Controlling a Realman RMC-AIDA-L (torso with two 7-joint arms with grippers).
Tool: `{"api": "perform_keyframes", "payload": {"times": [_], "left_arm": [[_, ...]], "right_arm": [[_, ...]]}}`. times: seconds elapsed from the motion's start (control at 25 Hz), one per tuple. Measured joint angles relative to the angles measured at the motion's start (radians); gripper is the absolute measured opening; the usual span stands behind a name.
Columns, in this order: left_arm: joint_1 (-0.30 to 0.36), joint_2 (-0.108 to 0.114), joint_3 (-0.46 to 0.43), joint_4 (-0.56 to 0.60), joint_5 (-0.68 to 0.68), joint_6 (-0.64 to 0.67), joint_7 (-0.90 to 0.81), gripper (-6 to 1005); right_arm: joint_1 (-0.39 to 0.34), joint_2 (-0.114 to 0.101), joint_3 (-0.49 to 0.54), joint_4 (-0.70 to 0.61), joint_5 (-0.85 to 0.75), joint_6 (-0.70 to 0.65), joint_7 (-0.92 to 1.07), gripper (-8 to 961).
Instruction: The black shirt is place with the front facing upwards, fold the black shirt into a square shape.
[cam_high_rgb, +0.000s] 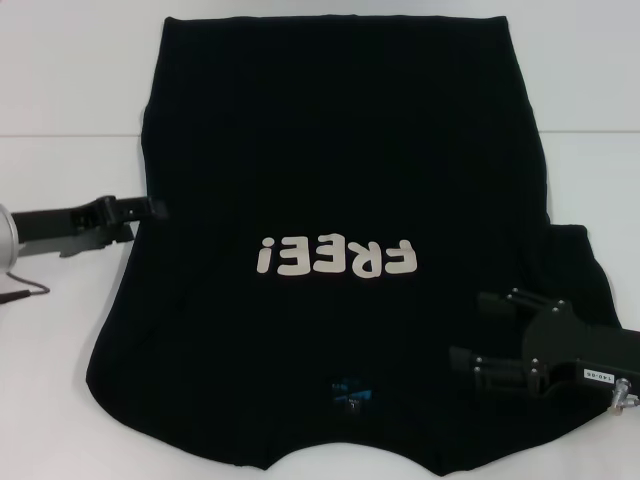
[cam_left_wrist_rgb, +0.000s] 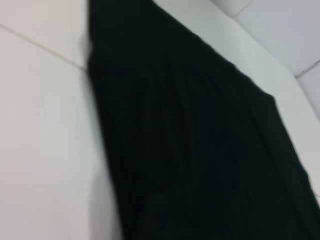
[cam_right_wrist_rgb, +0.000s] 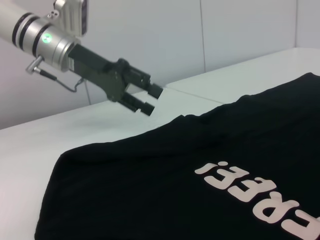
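The black shirt (cam_high_rgb: 340, 180) is found spread front-up on the white bench (cam_high_rgb: 60, 380), lettering exposed. The left side appears already turned inward; the right sleeve remains out. The left tool (cam_high_rgb: 150, 210), fingers apart, is poised at the shirt's edge. The right tool (cam_high_rgb: 480, 335), fingers apart, is held over the sleeve-side cloth. Most folding is judged outstanding.

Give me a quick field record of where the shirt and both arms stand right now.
shirt: black shirt lies flat on the white table, lettering up, neck label nearest the robot
fold: left side turned inward
left pincer: at the shirt's left edge, open, holding nothing
right pincer: over the shirt's right side near the sleeve, open, holding nothing
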Motion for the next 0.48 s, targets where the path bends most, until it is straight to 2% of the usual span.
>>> {"api": "perform_keyframes", "payload": {"times": [0.24,0.48], "left_arm": [[0.007,-0.025,0.007,-0.041,-0.005,-0.104,0.041,720],[-0.001,-0.038,0.013,-0.052,-0.001,-0.150,0.055,710]], "right_arm": [[0.000,0.000,0.000,0.002,0.000,0.007,0.000,926],[0.000,0.000,0.000,0.002,0.000,0.007,0.002,926]]}}
